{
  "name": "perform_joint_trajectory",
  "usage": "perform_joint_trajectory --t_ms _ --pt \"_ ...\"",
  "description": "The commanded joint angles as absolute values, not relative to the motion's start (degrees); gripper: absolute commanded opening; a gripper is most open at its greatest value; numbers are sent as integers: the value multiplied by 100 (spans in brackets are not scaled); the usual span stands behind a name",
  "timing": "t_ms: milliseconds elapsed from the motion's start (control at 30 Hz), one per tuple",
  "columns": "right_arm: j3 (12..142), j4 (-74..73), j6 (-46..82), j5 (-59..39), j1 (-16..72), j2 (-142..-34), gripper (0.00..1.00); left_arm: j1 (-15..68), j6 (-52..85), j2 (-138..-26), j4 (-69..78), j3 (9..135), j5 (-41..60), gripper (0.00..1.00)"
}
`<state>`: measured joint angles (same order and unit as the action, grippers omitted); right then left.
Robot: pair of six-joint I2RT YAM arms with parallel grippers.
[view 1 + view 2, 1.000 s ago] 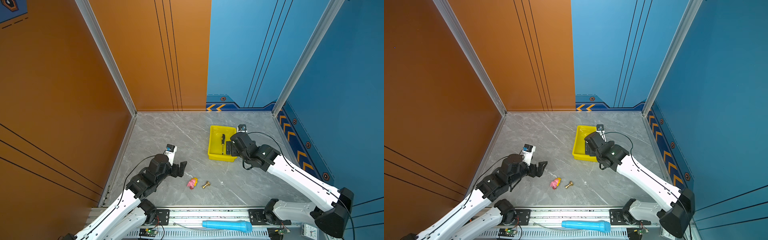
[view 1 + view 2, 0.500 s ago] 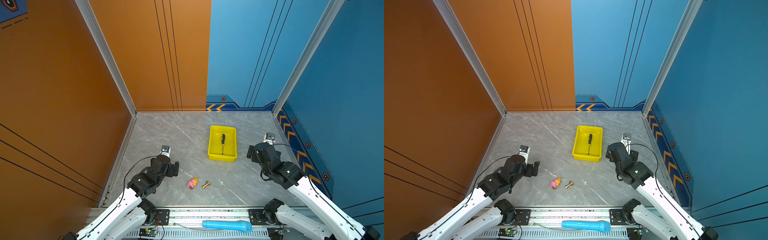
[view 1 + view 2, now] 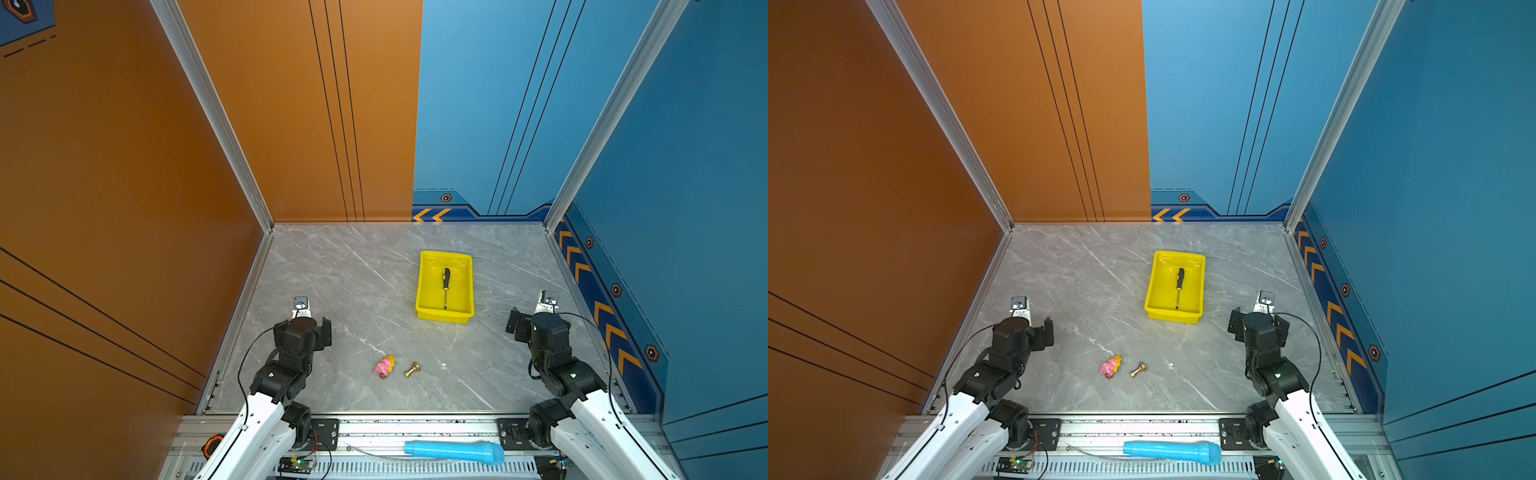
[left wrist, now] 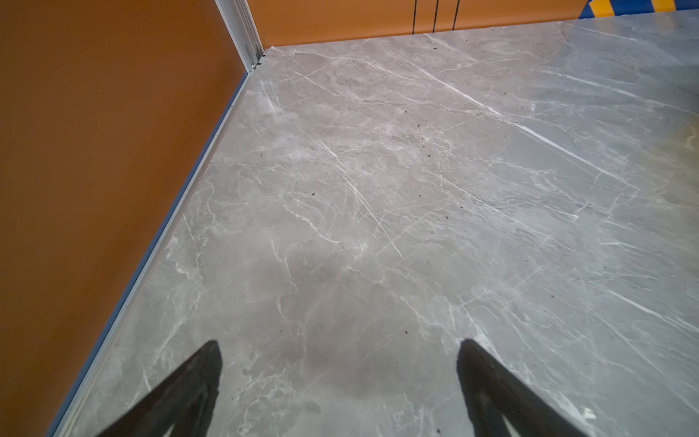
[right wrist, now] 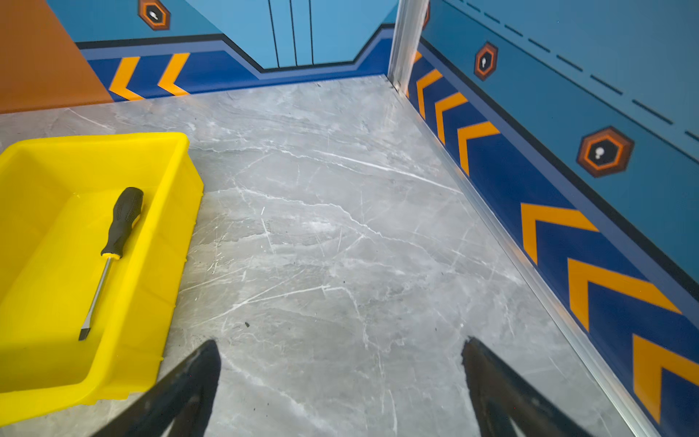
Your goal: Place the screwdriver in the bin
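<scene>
The grey marble-patterned table [image 3: 357,291] fills the floor of the booth, walled orange at nine o'clock and blue at three o'clock. On it, toward one o'clock of the centre in both top views, stands the bin [image 3: 423,286], a shallow yellow tray with its long sides running from twelve to six. It sits within reach of the right arm, which probably explains why that arm is the nearer one.

The two arms rest low at the six o'clock edge, well apart from the bin and from each other. The right end effector [image 5: 340,378] stands wide, its dark fingers [image 5: 491,386] framing only bare table, with the bin off toward its ten o'clock. The left end effector [image 4: 338,378] is likewise spread wide over bare table beside the orange wall, gripping nothing. Both look parked clear of the work, as arms would be once nothing is left to carry.

A light blue cylinder [image 3: 455,452] lies across the frame rail at six o'clock, off the table.

The screwdriver [image 3: 446,286] lies flat on the bin's floor, black-and-yellow handle toward twelve, flat tip toward six, roughly parallel to the long walls; lengthwise is how its long shaft fits. By my reading, the task is done.

Near six o'clock of the table lie a small pink-and-yellow toy [image 3: 384,367] and, just beside it at three o'clock, a brass bell-shaped piece [image 3: 412,369], both untouched and no part of the job.
</scene>
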<state>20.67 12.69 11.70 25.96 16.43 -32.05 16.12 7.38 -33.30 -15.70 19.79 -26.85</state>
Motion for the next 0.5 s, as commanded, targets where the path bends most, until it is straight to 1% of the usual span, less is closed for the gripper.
perform_joint_trajectory --t_ms 0,167,233,300,367,467 --pt "1574 88 312 2350 1553 -2849 100 1385 310 -3372 -649 1595 -2829 98" --pt "946 -253 236 2042 1366 -2758 100 1078 498 -3868 353 1201 -2544 98" --pt "825 -436 212 2039 1347 -2804 100 1023 508 -4255 421 1329 -2503 98" --pt "708 -932 143 2145 1329 -2944 100 1014 399 -4663 568 1471 -2336 98" --pt "593 -1498 55 2197 1271 -3147 100 994 231 -5030 1098 1474 -2076 98" --pt "488 -2288 95 2170 1061 -3628 100 963 144 -5549 1924 1478 -2004 98"
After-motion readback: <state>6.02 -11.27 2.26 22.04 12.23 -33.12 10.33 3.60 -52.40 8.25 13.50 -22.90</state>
